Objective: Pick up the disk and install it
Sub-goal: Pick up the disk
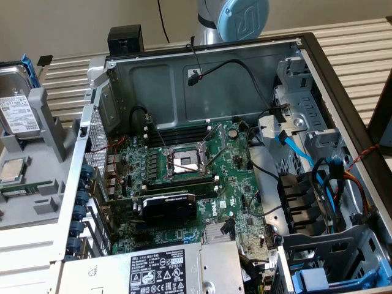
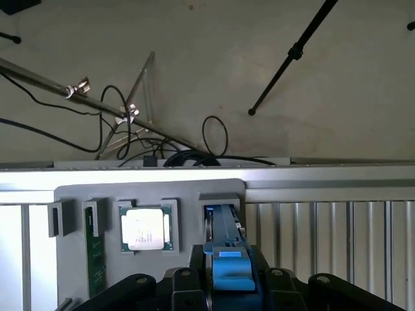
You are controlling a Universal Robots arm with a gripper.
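The disk (image 2: 222, 227) stands edge-up in the grey tray (image 2: 149, 193), dead ahead of your gripper (image 2: 227, 295) and centred on it; clamped or not, you cannot tell.

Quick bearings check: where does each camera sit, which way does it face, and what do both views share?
Exterior view: off the arm, high, angled down into the open computer case, grey holder at the exterior view's left; the arm's blue-capped joint shows behind the case.
Wrist view: on the wrist, above the holder, looking down past it to a cable-strewn floor; the gripper shows, close to the disk.
Shared: holder, disk standing in its slot, CPU, memory stick.
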